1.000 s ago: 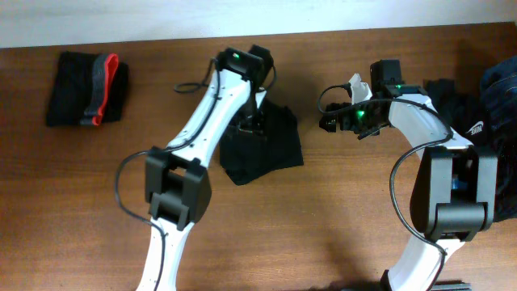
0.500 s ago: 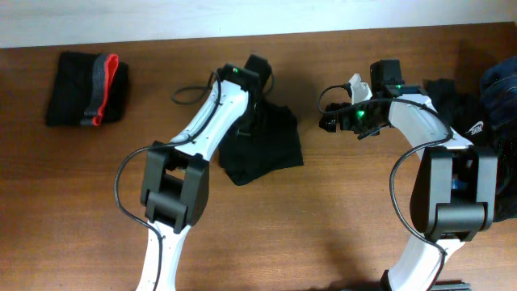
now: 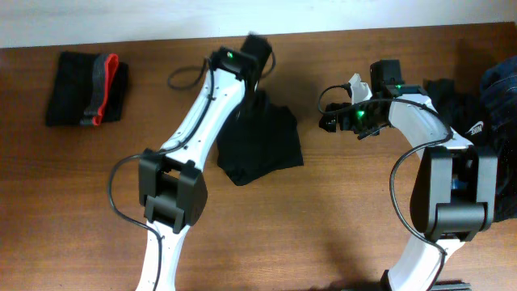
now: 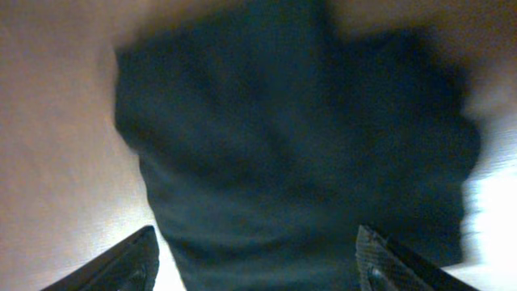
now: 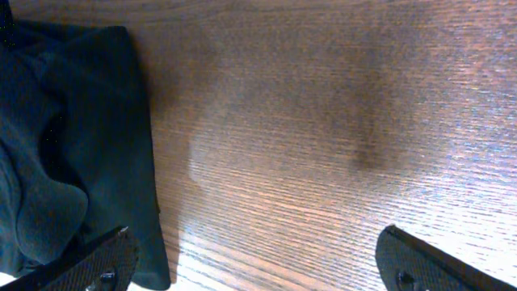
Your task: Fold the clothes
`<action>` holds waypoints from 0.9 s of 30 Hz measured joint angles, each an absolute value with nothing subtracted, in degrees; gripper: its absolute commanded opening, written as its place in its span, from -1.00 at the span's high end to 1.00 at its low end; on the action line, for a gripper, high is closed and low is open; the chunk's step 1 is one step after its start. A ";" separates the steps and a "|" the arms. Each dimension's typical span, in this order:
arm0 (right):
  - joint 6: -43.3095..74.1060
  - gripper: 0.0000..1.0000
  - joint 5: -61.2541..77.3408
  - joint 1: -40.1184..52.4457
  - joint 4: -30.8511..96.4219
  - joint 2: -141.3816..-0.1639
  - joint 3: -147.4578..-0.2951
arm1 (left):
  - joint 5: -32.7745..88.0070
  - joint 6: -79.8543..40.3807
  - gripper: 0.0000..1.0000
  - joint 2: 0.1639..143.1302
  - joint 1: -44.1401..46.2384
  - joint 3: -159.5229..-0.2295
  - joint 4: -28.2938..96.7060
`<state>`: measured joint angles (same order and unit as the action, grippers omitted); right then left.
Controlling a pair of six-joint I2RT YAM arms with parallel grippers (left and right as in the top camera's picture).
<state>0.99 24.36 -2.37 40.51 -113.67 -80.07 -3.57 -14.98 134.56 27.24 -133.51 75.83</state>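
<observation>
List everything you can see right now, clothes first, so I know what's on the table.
folded garment: one, black with a grey and red band, far left of the table
loose garment: one, black, lying unfolded at the middle, below the left gripper
pile of clothes: number unclear, black and blue with a small white logo, right edge, partly behind the right arm
table: one, brown wood, under everything
left gripper: one, black fingers, open, above the loose garment and holding nothing
right gripper: one, black fingers, open, over bare wood with dark cloth at one side
</observation>
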 measured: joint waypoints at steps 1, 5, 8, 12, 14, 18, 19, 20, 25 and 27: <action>0.99 -0.97 24.36 -2.37 40.53 -113.67 -80.07 | -2.85 -14.98 -0.55 134.50 27.24 -135.44 75.66; 0.95 -0.97 24.36 -2.37 40.53 -113.67 -80.07 | -0.80 -14.98 -0.55 134.19 27.79 -137.25 73.60; 0.97 -0.97 24.36 -2.37 40.56 -113.67 -80.07 | -0.16 -15.00 -0.55 134.19 28.67 -134.76 70.61; 0.95 -0.97 24.36 -2.37 40.56 -113.67 -80.07 | 0.27 -15.07 -0.55 134.28 30.17 -128.05 65.21; 0.99 -0.97 24.36 -2.37 40.58 -113.67 -80.07 | 0.51 -15.07 -0.55 134.52 30.81 -124.75 63.31; 0.97 -0.97 24.36 -2.37 40.58 -113.67 -80.07 | 0.71 -15.07 -0.55 134.69 31.29 -121.10 61.56; 0.95 -0.97 24.36 -2.37 40.58 -113.67 -80.07 | 0.71 -15.07 -0.55 134.69 31.27 -120.75 60.77; 1.02 -0.97 24.36 -2.37 40.60 -113.67 -80.07 | 0.71 -15.09 -0.54 134.69 31.27 -120.55 60.18; 0.97 -0.97 24.36 -2.37 40.58 -113.67 -80.07 | 0.69 -15.09 -0.53 134.69 31.16 -120.68 59.77; 0.97 -0.97 24.36 -2.37 40.58 -113.67 -80.07 | 0.67 -15.09 -0.54 134.69 31.16 -121.78 60.95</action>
